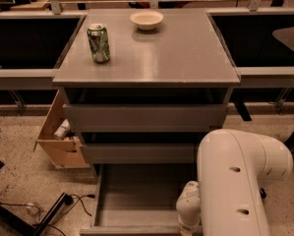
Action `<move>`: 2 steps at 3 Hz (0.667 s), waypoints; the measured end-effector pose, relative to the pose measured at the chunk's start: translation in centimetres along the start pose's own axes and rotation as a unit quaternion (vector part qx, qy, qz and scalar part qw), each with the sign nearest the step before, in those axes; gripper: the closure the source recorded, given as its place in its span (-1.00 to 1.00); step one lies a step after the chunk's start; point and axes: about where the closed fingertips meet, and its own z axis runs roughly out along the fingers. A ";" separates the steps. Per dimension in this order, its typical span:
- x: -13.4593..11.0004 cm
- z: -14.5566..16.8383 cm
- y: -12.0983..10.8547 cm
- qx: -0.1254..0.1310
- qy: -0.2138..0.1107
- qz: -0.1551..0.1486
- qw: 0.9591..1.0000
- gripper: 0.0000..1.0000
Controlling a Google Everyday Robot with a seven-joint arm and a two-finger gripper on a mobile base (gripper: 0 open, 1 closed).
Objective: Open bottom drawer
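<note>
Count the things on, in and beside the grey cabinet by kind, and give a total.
Drawers: 3, top drawer, middle drawer, bottom drawer pulled open
Cans: 1, green can on the cabinet top
Bowls: 1, white bowl, same top
Boxes: 1, cardboard box on the floor
Total: 6
The gripper is in view; the white arm leaves the bottom edge by the bottom drawer.

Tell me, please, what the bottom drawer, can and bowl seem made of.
Bottom drawer: matte grey board, perhaps laminate; no shine. Can: likely aluminium; printed wall, bright rim. Bowl: ceramic or plastic; smooth, pale. The pincer is in view, just left of the white arm.
</note>
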 end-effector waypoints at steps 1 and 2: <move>0.0 0.0 0.0 0.000 0.000 0.000 1.000 -0.78; 0.0 0.0 0.0 0.000 0.000 0.000 1.000 -1.00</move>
